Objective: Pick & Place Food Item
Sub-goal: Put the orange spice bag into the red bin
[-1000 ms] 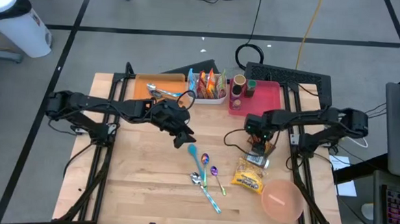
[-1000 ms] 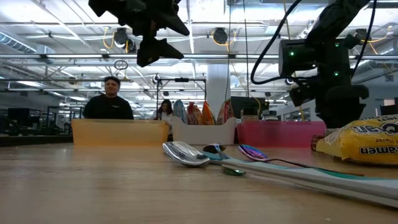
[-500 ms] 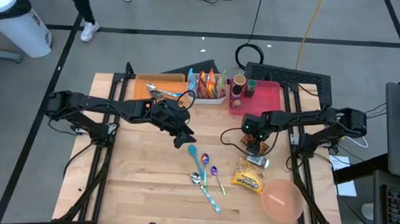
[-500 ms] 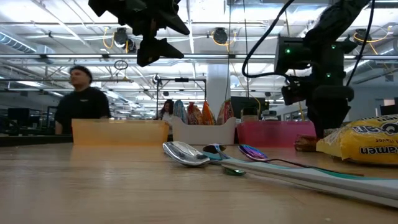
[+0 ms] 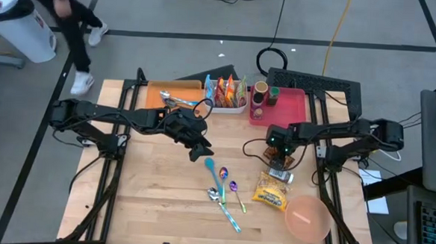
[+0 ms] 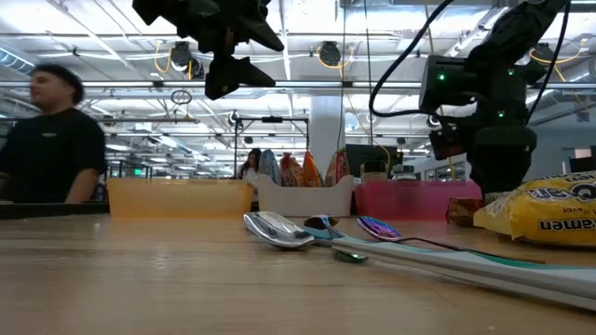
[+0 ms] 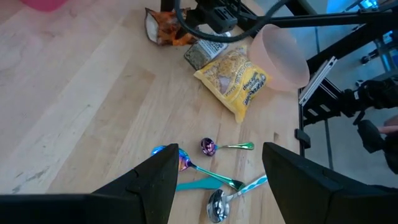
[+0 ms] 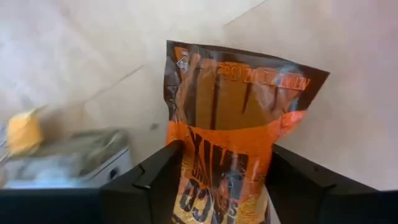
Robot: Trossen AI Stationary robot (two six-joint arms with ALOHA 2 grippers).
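Item: orange snack packet (image 8: 233, 143). A flat foil-style pouch, orange and dark brown, lying on the tabletop (image 5: 154, 193) directly between the fingers (image 8: 155, 186) of the right gripper (image 5: 277, 156), one finger at each long edge.

Finger state, right: partly open, straddling the packet; whether the pads already touch its sides cannot be told, and it does not look lifted.

Finger state, left: the left gripper (image 5: 200, 149) hangs above the tabletop, well apart from the packet, fingers (image 7: 152, 183) parted and empty.

Handling, judged: light, soft, crinkly; likely to buckle or slip under a pinch, contents probably crushable. Best taken across the narrow width at mid-body, with gentle pressure.

Neighbours beyond the right fingers: a small grey container (image 5: 278, 173) just beside, a yellow ramen bag (image 5: 271, 192) near, a pink bowl (image 5: 307, 218) and spoons (image 5: 224, 188) farther off.
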